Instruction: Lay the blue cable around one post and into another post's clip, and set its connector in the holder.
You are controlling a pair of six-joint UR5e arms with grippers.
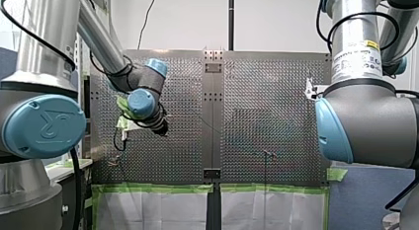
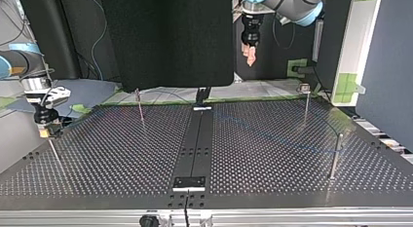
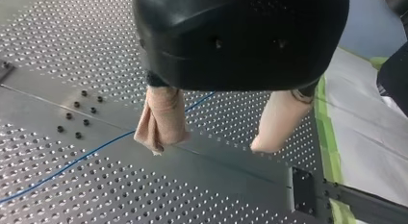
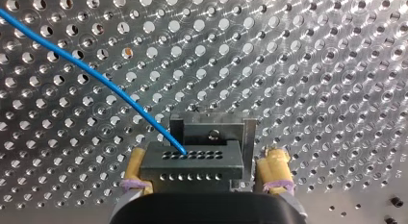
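My right gripper point(image 4: 206, 156) sits at the connector point(image 4: 187, 168), grip I cannot tell, my left gripper point(image 3: 208, 147) gapes empty: seat it square in the holder point(image 4: 211, 128).

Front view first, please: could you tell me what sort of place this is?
Probably a robotics lab bench: my left arm and my right arm flank a perforated metal table carrying thin posts, edged with green tape.
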